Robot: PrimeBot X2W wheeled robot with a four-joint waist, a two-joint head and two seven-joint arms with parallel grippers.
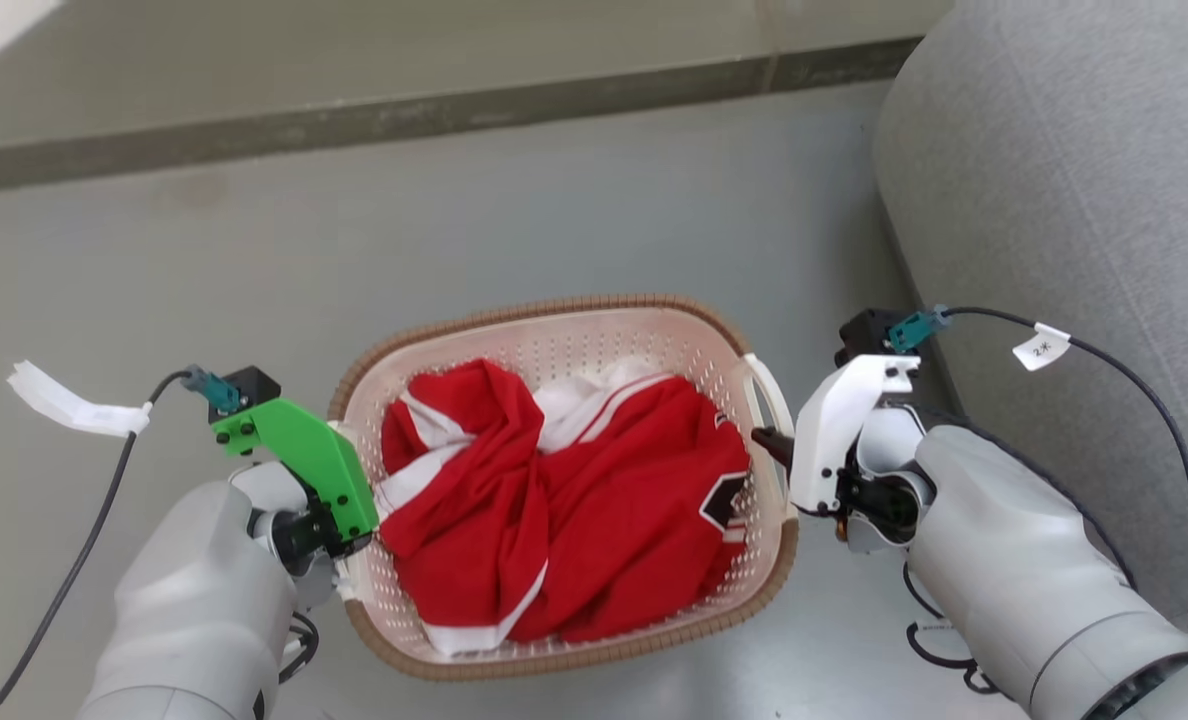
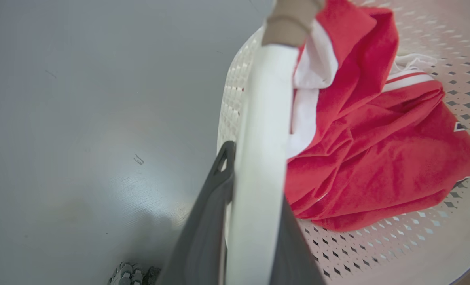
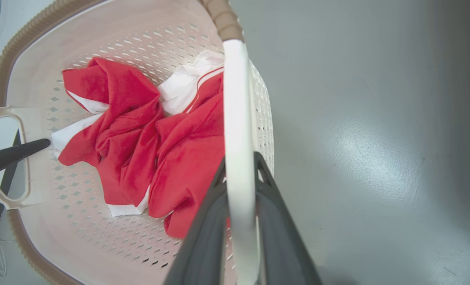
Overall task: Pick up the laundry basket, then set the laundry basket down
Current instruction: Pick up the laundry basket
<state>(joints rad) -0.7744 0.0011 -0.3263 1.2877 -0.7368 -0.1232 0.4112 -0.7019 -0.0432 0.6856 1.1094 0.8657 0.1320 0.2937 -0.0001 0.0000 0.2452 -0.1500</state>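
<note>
The laundry basket [image 1: 554, 306], cream-white and perforated with a brown woven rim, sits between my two arms over the grey floor. Red and white clothes [image 1: 574, 500] fill it. My left gripper [image 1: 359, 525], under a green mount, is shut on the left white handle [image 2: 266, 118], with a dark finger on each side of the bar [image 2: 254, 166]. My right gripper [image 1: 769, 445] is shut on the right handle [image 3: 239, 118], its fingertips pinching the bar [image 3: 241, 160]. The left gripper's fingers [image 3: 13, 154] show at the far handle. I cannot tell whether the basket touches the floor.
A grey sofa [image 1: 1054, 200] stands close on the right, beside my right arm. A dark strip and a raised ledge [image 1: 454, 110] cross the floor at the back. Cables with white tags [image 1: 1039, 348] trail from both wrists.
</note>
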